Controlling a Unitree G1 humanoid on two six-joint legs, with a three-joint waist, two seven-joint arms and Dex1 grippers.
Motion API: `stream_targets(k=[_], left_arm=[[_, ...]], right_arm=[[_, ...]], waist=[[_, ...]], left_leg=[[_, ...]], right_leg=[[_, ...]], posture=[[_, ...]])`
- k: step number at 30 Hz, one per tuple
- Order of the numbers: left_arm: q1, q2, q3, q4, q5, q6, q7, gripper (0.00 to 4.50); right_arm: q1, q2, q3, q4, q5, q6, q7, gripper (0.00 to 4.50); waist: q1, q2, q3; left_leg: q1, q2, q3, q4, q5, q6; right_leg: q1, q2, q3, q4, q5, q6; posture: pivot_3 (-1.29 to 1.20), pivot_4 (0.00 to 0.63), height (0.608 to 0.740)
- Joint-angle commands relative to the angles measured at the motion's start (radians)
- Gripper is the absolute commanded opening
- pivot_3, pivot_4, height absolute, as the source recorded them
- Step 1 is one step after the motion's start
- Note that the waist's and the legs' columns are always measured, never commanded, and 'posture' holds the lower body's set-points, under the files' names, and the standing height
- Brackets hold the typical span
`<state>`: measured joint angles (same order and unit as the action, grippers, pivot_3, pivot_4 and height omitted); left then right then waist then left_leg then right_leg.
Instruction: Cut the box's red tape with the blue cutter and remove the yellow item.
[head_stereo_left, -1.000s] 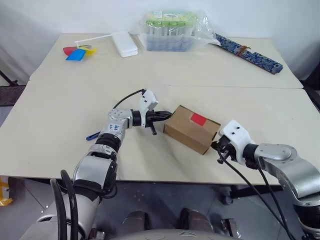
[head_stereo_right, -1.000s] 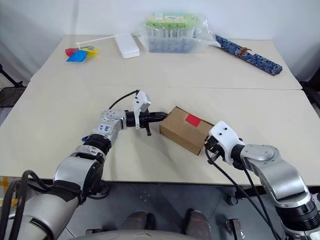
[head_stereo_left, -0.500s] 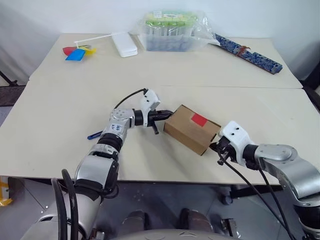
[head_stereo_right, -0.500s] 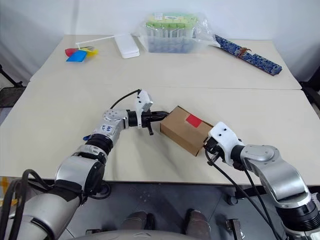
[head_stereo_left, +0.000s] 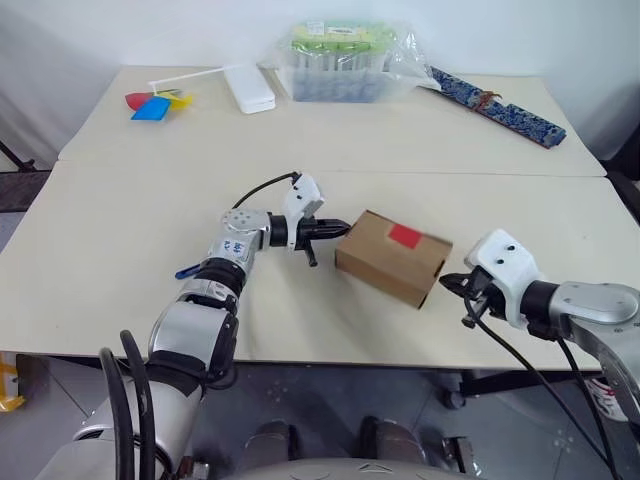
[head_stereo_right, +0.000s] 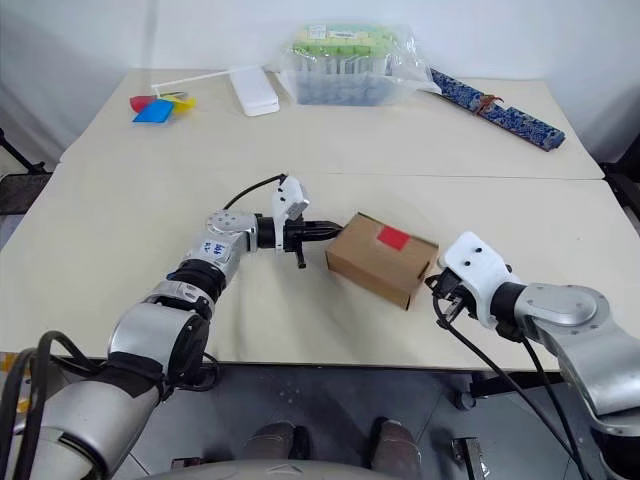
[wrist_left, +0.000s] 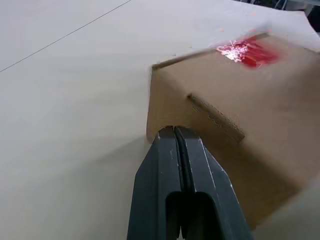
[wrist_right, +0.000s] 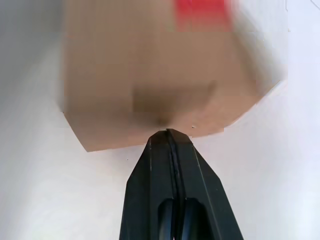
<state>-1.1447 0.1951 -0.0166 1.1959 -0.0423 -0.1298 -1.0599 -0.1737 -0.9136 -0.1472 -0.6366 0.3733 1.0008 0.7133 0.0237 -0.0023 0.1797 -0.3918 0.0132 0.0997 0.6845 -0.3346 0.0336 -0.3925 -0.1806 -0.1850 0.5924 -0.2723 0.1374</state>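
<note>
The brown box (head_stereo_left: 385, 265) lies mid-table with the red tape (head_stereo_left: 405, 236) on its top face. My left gripper (head_stereo_left: 338, 228) is shut and empty, its tips against the box's left end (wrist_left: 210, 115). The shut fingers (wrist_left: 172, 165) meet that end's face in the left wrist view. My right gripper (head_stereo_left: 452, 284) is shut and empty, just off the box's right end. In the right wrist view its fingertips (wrist_right: 167, 137) point at the box (wrist_right: 150, 75). A short bit of the blue cutter (head_stereo_left: 186, 270) shows on the table beside my left forearm. The yellow item is hidden.
At the far side lie a red-blue-yellow pinwheel (head_stereo_left: 155, 104), a white case (head_stereo_left: 249, 88), a plastic-wrapped green-topped container (head_stereo_left: 340, 62) and a long blue patterned strip (head_stereo_left: 498, 105). A seam (head_stereo_left: 450, 174) joins the two tables. The near edge runs just below the box.
My right gripper has drawn back to the right and a little up, off the box's right end. The box has shifted slightly to the right. The left gripper stays at the box's left end.
</note>
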Motion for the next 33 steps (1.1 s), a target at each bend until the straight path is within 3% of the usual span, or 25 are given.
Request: stream_targets(k=[1,6,11,14,18,22,25,27,33], left_arm=[[-0.027,0.0,0.009,-0.019,-0.006,0.001,-0.013,0.02],[-0.031,0.009,0.018,-0.027,-0.011,0.001,0.002,0.02],[-0.062,0.094,0.057,-0.051,-0.03,0.038,0.022,0.02],[-0.091,0.158,0.073,-0.084,-0.034,0.124,0.048,0.63],[-0.074,0.241,0.062,-0.218,-0.035,0.255,0.019,1.9],[0.019,0.332,0.056,-0.507,-0.058,0.462,0.011,3.1],[0.207,0.494,0.089,-0.824,-0.079,0.652,-0.013,4.08],[0.313,0.564,0.118,-0.948,-0.103,0.701,-0.012,4.46],[0.598,0.686,0.217,-1.084,-0.205,0.709,-0.08,4.46]], right_arm=[[0.028,-0.025,-0.038,-0.012,0.015,-0.033,0.027,0.0],[0.028,-0.02,-0.031,0.009,-0.002,-0.078,0.013,0.0],[-0.005,-0.049,-0.123,0.049,0.02,-0.113,0.044,0.0],[0.008,-0.064,-0.2,0.09,0.049,-0.199,0.12,0.62],[0.003,-0.089,-0.253,0.165,0.093,-0.283,0.224,2.01],[-0.028,-0.117,-0.246,0.255,0.123,-0.373,0.338,3.31],[-0.112,-0.13,-0.161,0.364,0.115,-0.469,0.436,4.43],[-0.156,-0.125,-0.121,0.399,0.115,-0.496,0.467,4.5],[-0.253,-0.085,-0.021,0.438,0.117,-0.511,0.49,4.5]], waist=[[0.0,0.0,0.0],[0.0,0.0,0.0],[0.0,0.0,0.0],[-0.001,-0.001,0.0],[0.0,-0.001,0.0],[-0.002,-0.001,0.0],[-0.02,-0.001,0.0],[-0.036,-0.001,0.001],[-0.022,-0.001,0.001]], left_leg=[[0.0,0.0,0.0,0.0,0.0,0.0],[0.0,0.0,0.0,0.0,0.0,0.0],[0.0,0.0,0.0,0.0,0.0,0.0],[0.0,0.0,0.0,0.0,0.0,0.0],[0.0,0.0,0.002,0.0,0.0,0.0],[0.001,0.0,0.003,0.0,0.0,0.0],[0.002,0.001,0.002,-0.001,0.0,0.0],[0.004,0.002,-0.001,-0.002,0.0,0.0],[0.004,0.002,-0.002,0.0,0.0,-0.001]], right_leg=[[0.0,0.0,0.0,0.0,0.0,0.0],[0.0,0.0,0.0,0.0,0.0,0.0],[0.0,0.0,0.0,0.0,0.0,0.0],[-0.001,0.0,0.001,0.0,0.0,0.0],[0.0,0.0,0.0,0.001,0.0,0.001],[0.0,0.0,0.001,0.001,0.0,0.001],[-0.001,0.0,0.002,0.002,0.0,0.001],[-0.001,0.001,0.004,0.002,0.0,0.001],[-0.001,0.001,0.006,0.004,0.0,0.0]], posture=[[0.0,0.15,0.74],[0.0,0.15,0.74],[0.0,0.15,0.74],[0.0,0.15,0.74],[0.0,0.15,0.74],[0.0,0.15,0.74],[0.0,0.15,0.74],[0.0,0.15,0.74],[0.0,0.15,0.74]])
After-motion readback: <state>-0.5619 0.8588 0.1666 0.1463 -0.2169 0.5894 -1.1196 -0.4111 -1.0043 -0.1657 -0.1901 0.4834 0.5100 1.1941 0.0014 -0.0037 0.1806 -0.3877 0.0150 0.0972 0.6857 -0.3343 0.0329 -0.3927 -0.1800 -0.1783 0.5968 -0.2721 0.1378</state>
